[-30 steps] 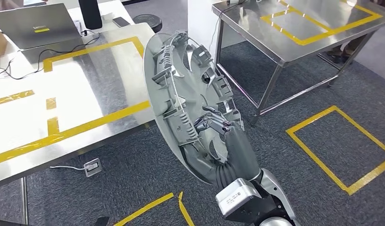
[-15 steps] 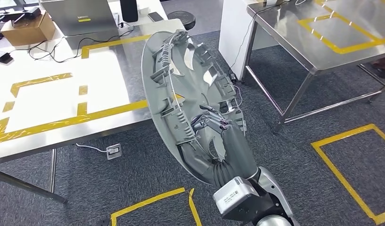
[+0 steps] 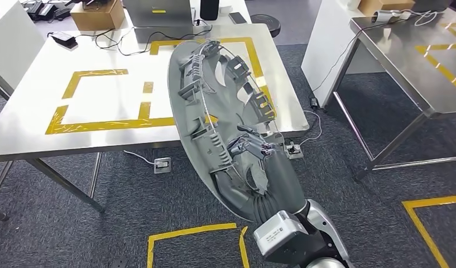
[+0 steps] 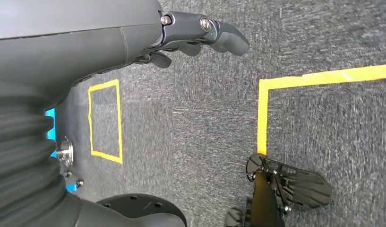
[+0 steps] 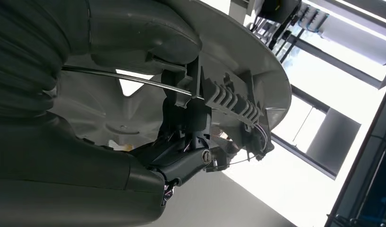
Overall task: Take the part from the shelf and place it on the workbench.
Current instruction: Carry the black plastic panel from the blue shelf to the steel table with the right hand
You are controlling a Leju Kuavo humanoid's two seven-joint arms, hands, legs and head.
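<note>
Just one part (image 3: 214,106), right robot hand (image 3: 253,148).

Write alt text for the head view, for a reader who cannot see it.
The right robot hand holds a large grey wheel cover upright, ribbed back toward the camera, in front of a steel workbench marked with yellow tape rectangles. A laptop and cardboard box sit at its far edge; a second steel table stands to the right on grey carpet.

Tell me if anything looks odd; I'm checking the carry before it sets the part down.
Nothing looks damaged or spilled. The right robot hand holds the grey wheel cover steeply tilted, nearly on edge, in front of the steel table, not yet on it.
</note>
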